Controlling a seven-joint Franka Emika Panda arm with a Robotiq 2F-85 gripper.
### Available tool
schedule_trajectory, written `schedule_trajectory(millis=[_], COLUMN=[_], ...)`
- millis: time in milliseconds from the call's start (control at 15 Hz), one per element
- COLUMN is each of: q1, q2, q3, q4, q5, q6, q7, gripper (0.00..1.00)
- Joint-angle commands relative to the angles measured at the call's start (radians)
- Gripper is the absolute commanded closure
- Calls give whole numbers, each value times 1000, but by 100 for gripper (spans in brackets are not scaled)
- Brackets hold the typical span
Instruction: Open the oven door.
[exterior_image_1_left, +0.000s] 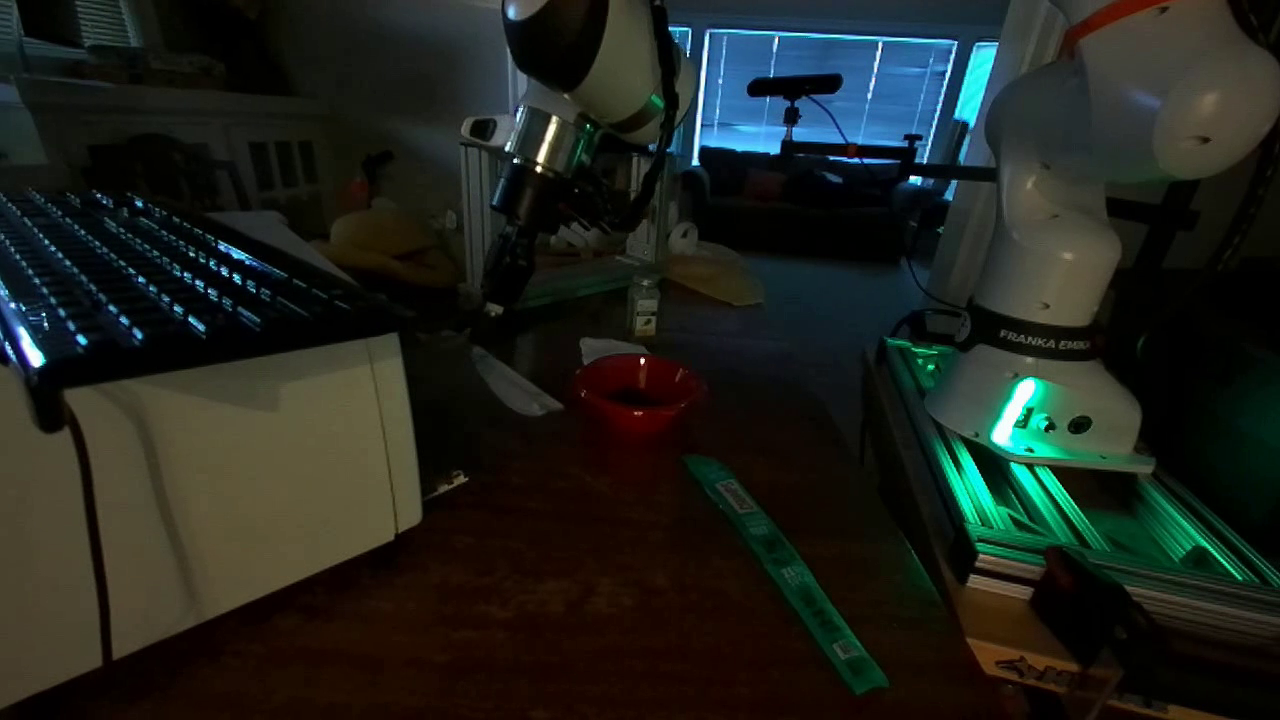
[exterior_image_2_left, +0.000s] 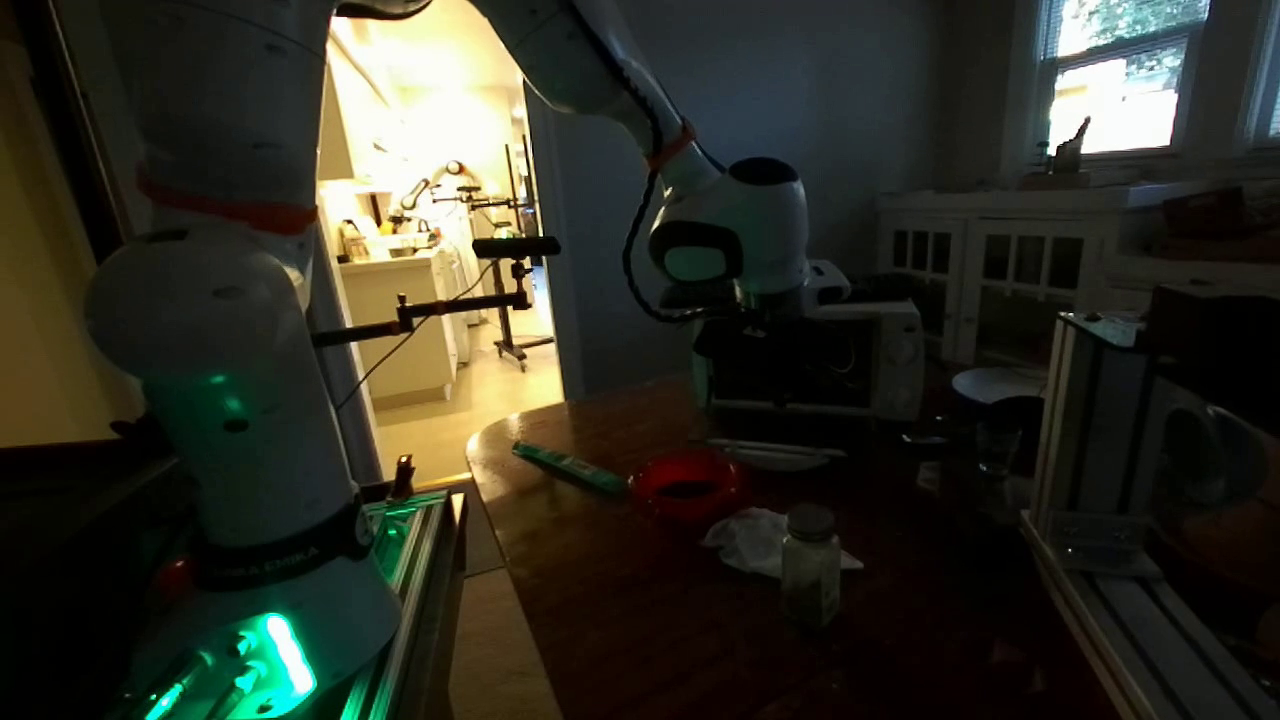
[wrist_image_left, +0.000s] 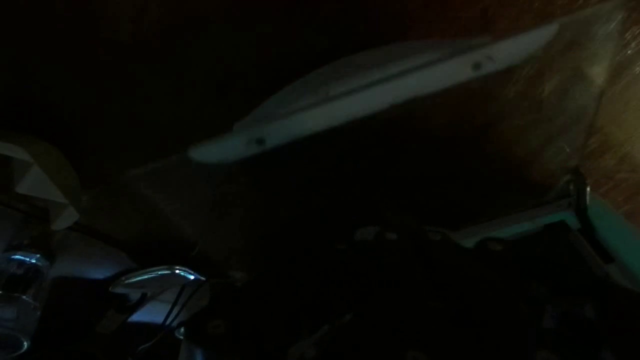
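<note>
The white toaster oven (exterior_image_1_left: 250, 490) stands on the table; it also shows in an exterior view with its dark opening and control panel (exterior_image_2_left: 897, 362). The oven door (wrist_image_left: 320, 200) is a dark panel lowered outward, roughly flat, in the wrist view. Its pale edge and handle bar (wrist_image_left: 375, 102) run across that view. The handle shows in both exterior views (exterior_image_1_left: 515, 385) (exterior_image_2_left: 775, 455). A hinge (wrist_image_left: 577, 192) shows at the door's right side. My gripper (exterior_image_1_left: 490, 312) points down above the door near the oven's opening. Its fingers are very dark, and whether they touch anything is hidden.
A keyboard (exterior_image_1_left: 170, 270) lies on the oven. A red bowl (exterior_image_1_left: 640, 385) stands close beyond the door handle. A green packet (exterior_image_1_left: 785, 570), a glass jar (exterior_image_2_left: 812, 575) and a crumpled white tissue (exterior_image_2_left: 750, 540) are on the table. A metal frame (exterior_image_2_left: 1085, 430) stands at one side.
</note>
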Motion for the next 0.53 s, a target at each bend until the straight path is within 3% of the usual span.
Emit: schedule_trajectory(millis=[0,267,333,400,467], q1=[10,22,-60,-67,-76], q2=[-16,-50,-64,-79,-101], q3=[-13,-31,45,43,42], q4=[-33,-49,-58,-65,-75], q5=[-31,-82,-160,-218,-299], q6=[-11,-25,-20,-28,-36], q7=[35,87,144,186,246], gripper=[100,100,100,100,74])
